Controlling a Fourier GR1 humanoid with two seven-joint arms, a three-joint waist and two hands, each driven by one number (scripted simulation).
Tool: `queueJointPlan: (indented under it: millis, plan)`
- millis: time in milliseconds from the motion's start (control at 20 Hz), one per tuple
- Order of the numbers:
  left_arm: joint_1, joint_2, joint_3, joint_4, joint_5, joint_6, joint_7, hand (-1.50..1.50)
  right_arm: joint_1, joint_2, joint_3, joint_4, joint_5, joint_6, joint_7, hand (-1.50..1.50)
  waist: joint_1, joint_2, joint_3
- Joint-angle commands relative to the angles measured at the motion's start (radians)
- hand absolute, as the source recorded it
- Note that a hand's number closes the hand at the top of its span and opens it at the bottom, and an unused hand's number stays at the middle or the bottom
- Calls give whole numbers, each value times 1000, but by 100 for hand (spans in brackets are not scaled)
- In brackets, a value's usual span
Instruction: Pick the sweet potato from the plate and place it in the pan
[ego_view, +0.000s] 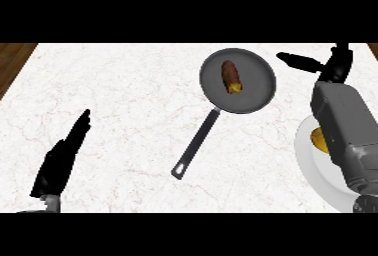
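The sweet potato (231, 76), brown with a yellow end, lies inside the dark pan (251, 97) at the upper middle of the counter. The pan's handle (195, 145) runs down to the left. My right hand (325, 64) hovers open just right of the pan, thumb stretched toward the pan's rim, holding nothing. Its grey forearm (343, 132) crosses the white plate (314, 172) at the right edge, where a yellow item (319, 140) peeks out beside the arm. My left hand (63, 157) rests open at the lower left, fingers pointing up.
The white marble counter (125, 100) spreads between the left hand and the pan. A wooden floor strip (13, 60) shows beyond the counter's upper left edge.
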Motion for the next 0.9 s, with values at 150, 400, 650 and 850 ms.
queueJointPlan:
  millis: [150, 400, 650, 850]
  plan:
    - [60, -19, 2, -2, -34, 20, -17, 0, 143, -106, 9, -69, -42, 127, -89, -150, -32, -16, -2]
    - [41, -37, 13, 12, -45, 28, -26, 0, 278, -172, -7, -115, -105, 247, -147, -150, -36, -16, -1]
    - [55, -39, 23, -3, -39, 2, -37, 0, 398, -233, 20, -247, -144, 357, -75, -150, -41, -19, -2]
    - [40, -24, 52, 18, -35, -33, -36, 0, 457, -259, 43, -359, -189, 421, -11, -150, -39, -18, -2]
